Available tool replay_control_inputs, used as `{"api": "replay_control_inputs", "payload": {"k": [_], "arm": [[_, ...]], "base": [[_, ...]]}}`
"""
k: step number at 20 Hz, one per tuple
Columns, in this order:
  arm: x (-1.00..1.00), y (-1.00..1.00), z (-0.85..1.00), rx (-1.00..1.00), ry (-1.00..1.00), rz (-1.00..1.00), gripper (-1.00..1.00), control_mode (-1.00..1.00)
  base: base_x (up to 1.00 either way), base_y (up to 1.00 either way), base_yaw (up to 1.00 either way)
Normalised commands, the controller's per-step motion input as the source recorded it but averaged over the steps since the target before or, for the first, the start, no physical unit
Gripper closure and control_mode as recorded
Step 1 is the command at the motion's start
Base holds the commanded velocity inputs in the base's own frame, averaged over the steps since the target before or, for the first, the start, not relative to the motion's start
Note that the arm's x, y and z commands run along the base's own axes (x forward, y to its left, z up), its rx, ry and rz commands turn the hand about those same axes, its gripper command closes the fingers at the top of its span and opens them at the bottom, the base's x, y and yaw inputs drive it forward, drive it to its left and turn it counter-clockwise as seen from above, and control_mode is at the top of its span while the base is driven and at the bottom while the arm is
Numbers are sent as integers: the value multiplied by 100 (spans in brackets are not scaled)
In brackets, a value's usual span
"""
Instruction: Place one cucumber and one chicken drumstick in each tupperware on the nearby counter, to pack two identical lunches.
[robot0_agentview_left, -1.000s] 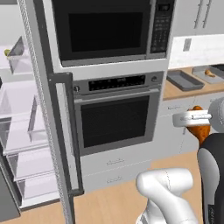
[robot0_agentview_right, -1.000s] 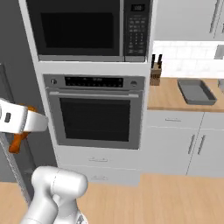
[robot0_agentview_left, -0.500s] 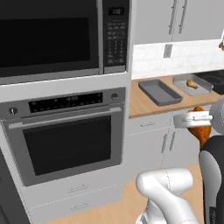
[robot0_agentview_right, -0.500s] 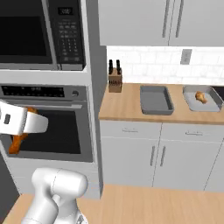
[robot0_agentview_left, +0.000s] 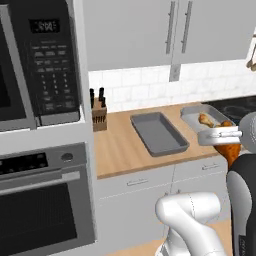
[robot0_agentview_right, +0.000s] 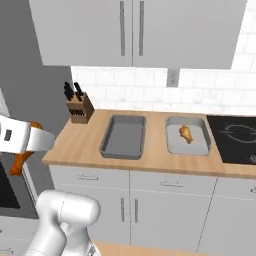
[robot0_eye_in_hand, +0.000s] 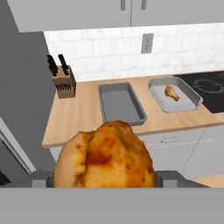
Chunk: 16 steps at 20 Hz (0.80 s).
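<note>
Drumstick (robot0_eye_in_hand: 106, 155) in hand (robot0_agentview_right: 30, 142) hangs lengthwise downward, bulbous end toward camera.

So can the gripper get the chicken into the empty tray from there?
Probably not yet. The gripper holds a drumstick out in front of the cabinets, short of the counter. Nothing stands over the empty tray, so the way in looks free once the arm gets closer.
</note>
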Motion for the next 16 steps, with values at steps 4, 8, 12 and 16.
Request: {"api": "replay_control_inputs", "payload": {"k": [4,8,12,16], "arm": [[0,0,0,0,0,0,100,100],[0,0,0,0,0,0,100,100],[49,-5,-52,0,2,21,100,-100],[50,0,-100,0,6,25,100,-100]], "base": [[96,-73,24],[87,-46,26],[17,-2,7],[0,0,0]]}}
